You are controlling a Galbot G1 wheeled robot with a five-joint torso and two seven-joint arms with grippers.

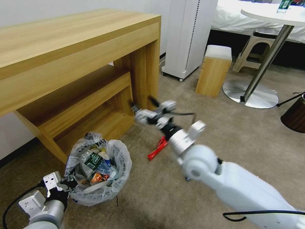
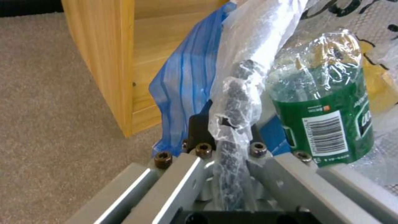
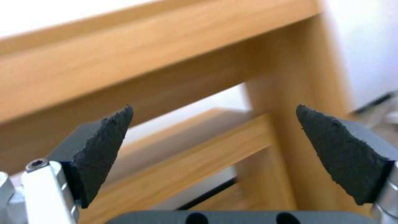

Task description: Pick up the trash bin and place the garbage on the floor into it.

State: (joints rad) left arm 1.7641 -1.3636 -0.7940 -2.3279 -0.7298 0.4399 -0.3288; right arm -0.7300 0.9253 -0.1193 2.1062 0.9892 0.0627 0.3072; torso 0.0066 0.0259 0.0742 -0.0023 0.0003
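The trash bin (image 1: 122, 165), lined with a crinkly white bag, sits on the beige floor (image 1: 228, 133) in front of the desk. It holds a green bottle (image 1: 92, 160), wrappers and paper. My left gripper (image 1: 67, 183) is shut on the bin's near rim. The left wrist view shows the bag-wrapped rim (image 2: 234, 102) pinched between the jaws, beside the green bottle (image 2: 331, 127) and a blue wrapper (image 2: 186, 77). A long red packet (image 1: 158, 148) lies on the carpet under my right arm. My right gripper (image 1: 142, 103) hovers open and empty near the desk leg, its fingers (image 3: 104, 149) spread wide.
The wooden desk (image 1: 79, 47) with its lower shelf stands to the left. Farther back are a white cabinet (image 1: 187, 35), a wooden box stool (image 1: 213, 70), a round table's metal base (image 1: 251, 93) and a brown bin (image 1: 295, 116) at the right edge.
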